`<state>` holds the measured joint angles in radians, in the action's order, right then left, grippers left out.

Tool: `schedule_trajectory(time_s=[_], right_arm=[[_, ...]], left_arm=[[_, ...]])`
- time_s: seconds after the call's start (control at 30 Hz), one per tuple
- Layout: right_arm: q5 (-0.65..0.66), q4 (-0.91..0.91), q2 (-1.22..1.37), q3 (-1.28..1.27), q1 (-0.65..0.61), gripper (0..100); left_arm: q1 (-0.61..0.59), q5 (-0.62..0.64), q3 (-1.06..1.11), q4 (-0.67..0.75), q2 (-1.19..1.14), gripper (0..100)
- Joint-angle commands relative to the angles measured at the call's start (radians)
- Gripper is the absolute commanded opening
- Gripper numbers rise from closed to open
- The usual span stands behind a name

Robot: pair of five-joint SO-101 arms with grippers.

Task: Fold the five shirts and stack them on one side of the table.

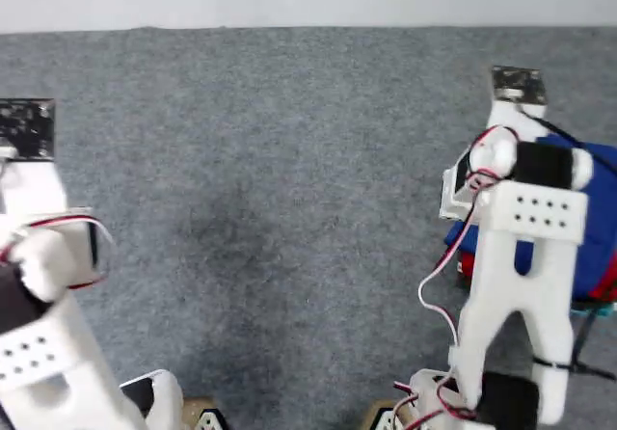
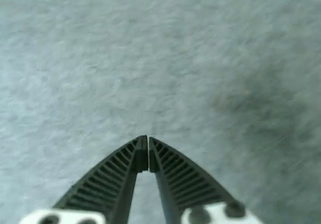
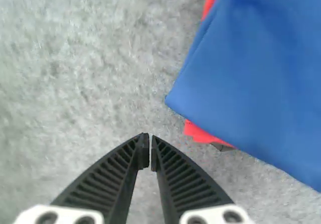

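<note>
A stack of folded shirts lies at the right side of the table. A blue shirt (image 1: 603, 213) (image 3: 261, 68) is on top, a red one (image 3: 200, 132) (image 1: 605, 281) peeks out under it, and a teal edge (image 1: 598, 305) shows lower down. My right arm (image 1: 525, 218) stands over the stack's inner edge and hides most of it. My right gripper (image 3: 150, 136) is shut and empty, over bare cloth just beside the blue shirt's corner. My left gripper (image 2: 148, 138) is shut on nothing above the grey surface; its arm (image 1: 43, 256) is at the table's left edge.
Grey felt (image 1: 289, 208) covers the whole table, with a faint darker patch in the middle. A pale wall runs along the far edge (image 1: 308, 27). The arm bases (image 1: 434, 406) sit at the near edge.
</note>
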<state>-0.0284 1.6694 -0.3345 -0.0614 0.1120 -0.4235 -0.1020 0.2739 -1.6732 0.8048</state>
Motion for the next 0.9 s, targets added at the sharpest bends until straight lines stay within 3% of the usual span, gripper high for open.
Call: schedule_trajectory(time_s=[0.0, 0.1, 0.27, 0.53, 0.87], right_arm=[[-0.061, -0.005, -0.131, 0.005, -0.013, 0.9], [-0.098, -0.039, -0.226, -0.094, -0.012, 0.9], [-0.138, -0.165, -0.45, -0.351, -0.012, 0.9], [-0.138, -0.433, -0.921, -0.884, -0.012, 0.9], [-0.137, -0.447, -1.394, -1.352, -0.013, 0.9]], left_arm=[[0.055, 0.224, 0.114, 0.127, 0.123, 1], [0.114, 0.348, 0.251, 0.222, 0.222, 1], [0.238, 0.408, 0.487, 0.371, 0.394, 1], [0.345, 0.443, 0.837, 0.586, 0.643, 1], [0.376, 0.396, 1.254, 0.683, 0.882, 1]])
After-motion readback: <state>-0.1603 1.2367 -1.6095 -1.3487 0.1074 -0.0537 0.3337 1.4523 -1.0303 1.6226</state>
